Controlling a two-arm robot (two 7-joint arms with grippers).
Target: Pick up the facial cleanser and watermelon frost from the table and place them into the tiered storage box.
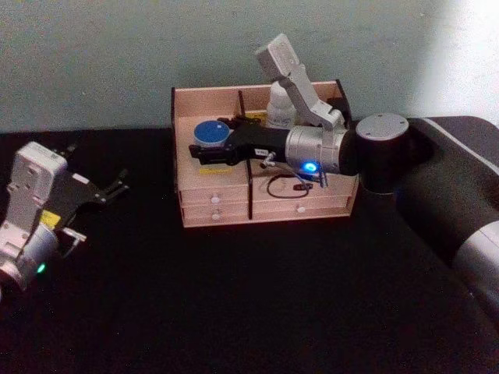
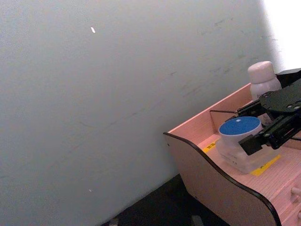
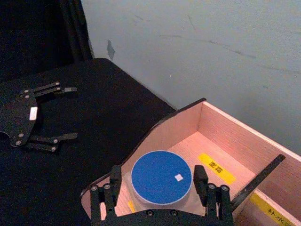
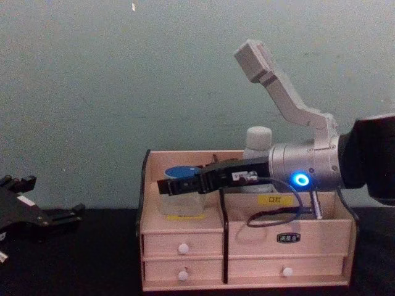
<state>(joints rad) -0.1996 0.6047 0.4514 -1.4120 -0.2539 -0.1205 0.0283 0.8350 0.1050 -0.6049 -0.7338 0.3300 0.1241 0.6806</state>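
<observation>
Near done: 1 white bottle (image 1: 279, 109) in tiered storage box (image 1: 214, 209) rear; right gripper (image 3: 160, 188) straddling blue-lidded jar (image 3: 161, 178) in its left compartment, fingers apart; left gripper (image 1: 109, 187) open, idle, well left of box.

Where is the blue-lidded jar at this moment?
The blue-lidded jar sits in the tiered storage box's left compartment, between the right gripper's fingers.
</observation>
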